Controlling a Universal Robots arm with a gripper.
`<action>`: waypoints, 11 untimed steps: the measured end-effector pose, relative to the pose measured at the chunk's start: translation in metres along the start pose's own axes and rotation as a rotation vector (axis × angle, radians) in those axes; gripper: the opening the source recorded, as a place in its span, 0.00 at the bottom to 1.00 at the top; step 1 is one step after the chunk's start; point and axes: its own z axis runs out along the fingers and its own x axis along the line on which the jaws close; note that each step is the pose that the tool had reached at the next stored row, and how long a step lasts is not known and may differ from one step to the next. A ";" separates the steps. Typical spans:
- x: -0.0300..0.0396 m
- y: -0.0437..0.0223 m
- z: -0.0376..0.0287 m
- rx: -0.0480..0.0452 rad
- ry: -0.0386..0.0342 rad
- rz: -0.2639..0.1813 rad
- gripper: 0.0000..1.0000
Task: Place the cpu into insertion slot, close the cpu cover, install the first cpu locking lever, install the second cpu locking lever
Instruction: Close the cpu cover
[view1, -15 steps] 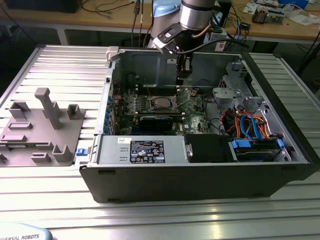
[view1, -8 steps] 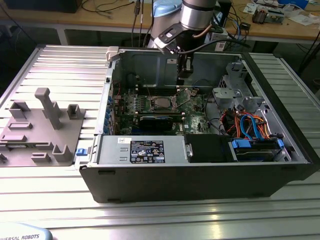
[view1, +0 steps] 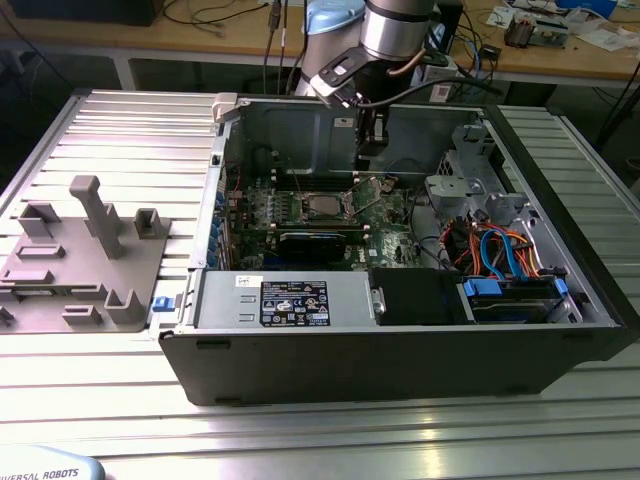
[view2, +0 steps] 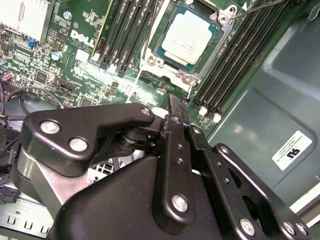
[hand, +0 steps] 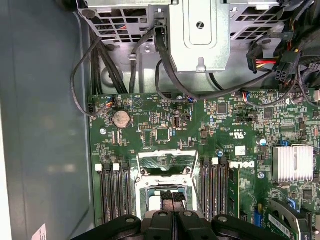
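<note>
The cpu (view2: 189, 37), a flat silver-grey square, lies in the insertion slot (view2: 151, 61) on the green board; in the exterior view the cpu (view1: 322, 207) sits mid-board inside the open case. The cpu cover (hand: 166, 159), a thin metal frame with a cut-out middle, stands swung up off the slot and shows tilted in the exterior view (view1: 363, 189). My gripper (view2: 176, 102) hangs just above the board beside the slot, its black fingers pressed together with nothing between them. It also shows in the first wrist view (hand: 173, 196) and the exterior view (view1: 367, 140).
Long black memory slots (view2: 235, 55) flank the socket on both sides. A heatsink (hand: 292, 163), black cables (hand: 165, 60) and a metal drive cage (hand: 200, 30) crowd the board's edge. The case's steel wall (view2: 270, 90) is close by. A grey fixture (view1: 85, 250) sits outside the case on the exterior view's left.
</note>
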 end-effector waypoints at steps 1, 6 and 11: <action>0.0000 0.0003 0.0000 0.0000 0.0000 0.000 0.11; 0.0001 0.0017 0.0000 0.0000 0.0000 0.000 0.11; 0.0002 0.0043 0.0014 0.0007 0.0038 0.000 0.11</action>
